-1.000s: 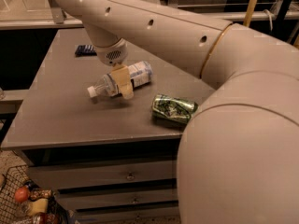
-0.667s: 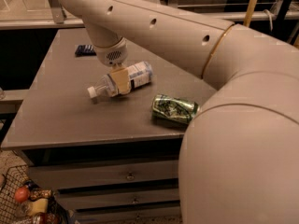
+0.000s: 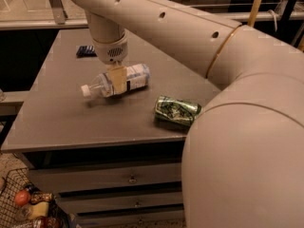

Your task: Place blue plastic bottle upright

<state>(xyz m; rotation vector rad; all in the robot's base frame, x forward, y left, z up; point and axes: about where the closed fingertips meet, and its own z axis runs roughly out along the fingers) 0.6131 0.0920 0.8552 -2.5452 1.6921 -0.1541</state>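
Observation:
The blue plastic bottle (image 3: 118,81) is clear with a white cap at its left end and a pale blue-and-white label. It is nearly horizontal, resting on the grey cabinet top (image 3: 61,118), with its shadow beneath it. My gripper (image 3: 117,80) comes down from the arm above and is shut on the bottle's middle; one tan finger (image 3: 118,79) crosses the front of the bottle.
A green-patterned can (image 3: 176,110) lies on its side right of the bottle, near the front edge. A small dark blue packet (image 3: 86,51) lies at the back left. My arm fills the right side of the view. Drawers are below; a basket of items (image 3: 28,208) is at bottom left.
The bottle has shifted a little on the cabinet top in the gripper's grasp.

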